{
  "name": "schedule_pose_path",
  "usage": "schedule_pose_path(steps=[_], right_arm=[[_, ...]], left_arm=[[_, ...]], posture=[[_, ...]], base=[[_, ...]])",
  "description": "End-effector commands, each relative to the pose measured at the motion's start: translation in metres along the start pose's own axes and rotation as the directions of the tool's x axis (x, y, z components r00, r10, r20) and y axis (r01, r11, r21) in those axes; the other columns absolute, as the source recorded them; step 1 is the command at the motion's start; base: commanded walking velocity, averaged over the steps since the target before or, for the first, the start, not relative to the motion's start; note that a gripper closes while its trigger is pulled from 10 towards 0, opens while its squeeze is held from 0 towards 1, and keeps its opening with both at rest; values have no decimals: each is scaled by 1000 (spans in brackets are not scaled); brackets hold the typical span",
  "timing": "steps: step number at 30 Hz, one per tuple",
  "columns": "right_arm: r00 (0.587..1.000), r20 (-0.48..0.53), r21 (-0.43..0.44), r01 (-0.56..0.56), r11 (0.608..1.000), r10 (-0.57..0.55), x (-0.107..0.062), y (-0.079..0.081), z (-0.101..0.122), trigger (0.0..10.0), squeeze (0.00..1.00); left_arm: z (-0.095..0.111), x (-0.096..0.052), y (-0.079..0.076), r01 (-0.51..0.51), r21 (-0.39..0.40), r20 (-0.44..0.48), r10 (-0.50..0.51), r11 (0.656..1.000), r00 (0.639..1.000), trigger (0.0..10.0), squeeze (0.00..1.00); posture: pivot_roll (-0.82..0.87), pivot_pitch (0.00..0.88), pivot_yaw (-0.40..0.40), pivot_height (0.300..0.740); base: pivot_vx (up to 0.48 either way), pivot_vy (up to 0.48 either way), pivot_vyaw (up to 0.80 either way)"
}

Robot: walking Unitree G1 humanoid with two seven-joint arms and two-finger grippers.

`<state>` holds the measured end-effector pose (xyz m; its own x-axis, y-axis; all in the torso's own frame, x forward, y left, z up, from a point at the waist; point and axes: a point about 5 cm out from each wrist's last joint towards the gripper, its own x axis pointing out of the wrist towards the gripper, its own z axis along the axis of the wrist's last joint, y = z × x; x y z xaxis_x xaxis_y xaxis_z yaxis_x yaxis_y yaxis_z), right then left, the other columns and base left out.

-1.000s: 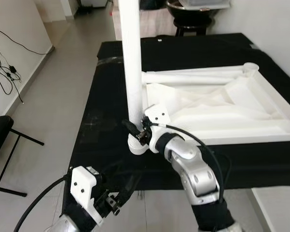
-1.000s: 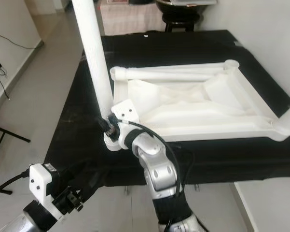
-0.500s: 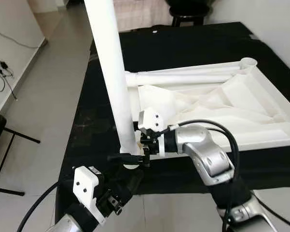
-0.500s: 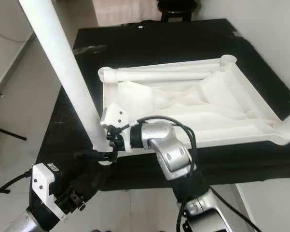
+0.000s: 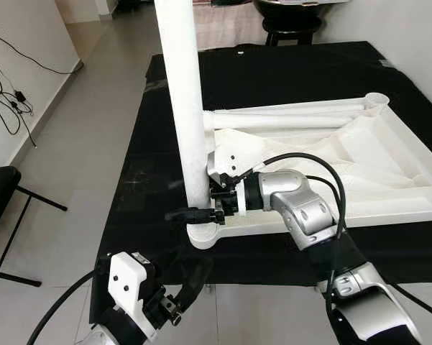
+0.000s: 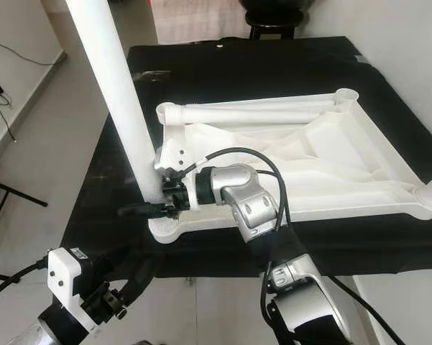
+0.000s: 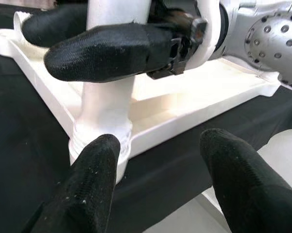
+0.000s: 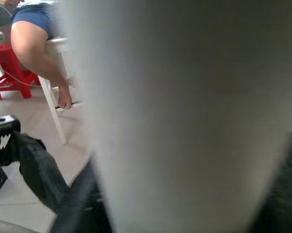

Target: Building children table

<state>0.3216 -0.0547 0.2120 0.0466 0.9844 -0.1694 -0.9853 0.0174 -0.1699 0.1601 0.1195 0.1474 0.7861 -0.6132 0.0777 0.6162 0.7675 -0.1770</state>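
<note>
At near-left corner of upturned tabletop (image 5: 388, 169) on black counter (image 5: 287, 72): upright white leg (image 5: 183, 108), stiff, light, smooth, clamped low by right tool (image 5: 201, 214); left tool (image 7: 155, 184) wide, below.

No writing, label, brand, number or sign can be read anywhere here.
</note>
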Motion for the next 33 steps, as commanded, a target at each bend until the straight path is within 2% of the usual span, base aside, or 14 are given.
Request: schedule_pose_path(steps=[1,8,9,10,11,12,14,23,24,26,27,29,32,33], right_arm=[[999,-4,40,-36,999,37,0,7,-12,0,0],[988,-74,130,144,981,-135,-14,10,-34,0,0],[699,-227,115,710,694,-678,-30,7,-55,0,0],[699,-227,115,710,694,-678,-30,7,-55,0,0],[468,-290,78,881,467,-835,-46,10,-62,0,0],[374,-308,59,925,374,-875,-50,22,-63,0,0],[364,-305,61,929,364,-880,-49,29,-61,0,0],[493,-287,99,868,487,-821,-31,24,-62,0,0],[547,-273,99,834,543,-791,-27,17,-57,10000,0],[590,-260,106,804,584,-765,-25,12,-53,10000,0],[641,-238,137,766,628,-730,-22,8,-45,10000,1000],[641,-238,137,766,628,-730,-22,8,-45,10000,1000],[799,-122,176,601,780,-588,-13,8,-21,10000,1000],[886,-48,150,463,874,-461,-8,13,-9,10000,310]], left_arm=[[-2,-1,-2,2,-6,-15,-2,1000,1000,10000,0],[-2,-3,-1,1,-5,-17,-1,1000,1000,10000,0],[-2,-4,0,-7,4,-18,7,1000,1000,10000,0],[-2,-4,0,-7,4,-18,7,1000,1000,10000,0],[-2,-5,1,-11,8,-18,11,1000,1000,10000,0],[-2,-5,2,-12,11,-18,13,1000,1000,10000,0],[-2,-5,3,-13,12,-19,13,1000,1000,10000,0],[-3,-3,7,-13,24,-25,13,1000,1000,10000,0],[-3,-2,8,-20,29,-23,20,999,1000,10000,0],[-3,-2,9,-26,33,-20,27,999,999,10000,0],[-2,-2,9,-31,35,-17,32,999,999,10000,0],[-2,-2,9,-31,35,-17,32,999,999,10000,0],[-2,-1,8,-35,36,-13,36,999,999,10000,0],[-2,-1,8,-34,35,-12,35,999,999,10000,0]], posture=[[73,156,23,740],[68,157,23,740],[67,157,20,740],[67,157,20,740],[67,157,20,740],[67,157,31,740],[64,156,34,740],[62,133,45,740],[63,133,42,740],[63,133,42,740],[67,134,36,740],[67,134,36,740],[69,136,31,740],[71,135,29,740]], base=[[0,0,0],[0,0,0],[0,0,0],[0,0,0],[0,0,0],[0,0,0],[0,0,0],[0,0,0],[0,0,0],[0,0,0],[0,0,0],[0,0,0],[0,0,0],[0,0,0]])
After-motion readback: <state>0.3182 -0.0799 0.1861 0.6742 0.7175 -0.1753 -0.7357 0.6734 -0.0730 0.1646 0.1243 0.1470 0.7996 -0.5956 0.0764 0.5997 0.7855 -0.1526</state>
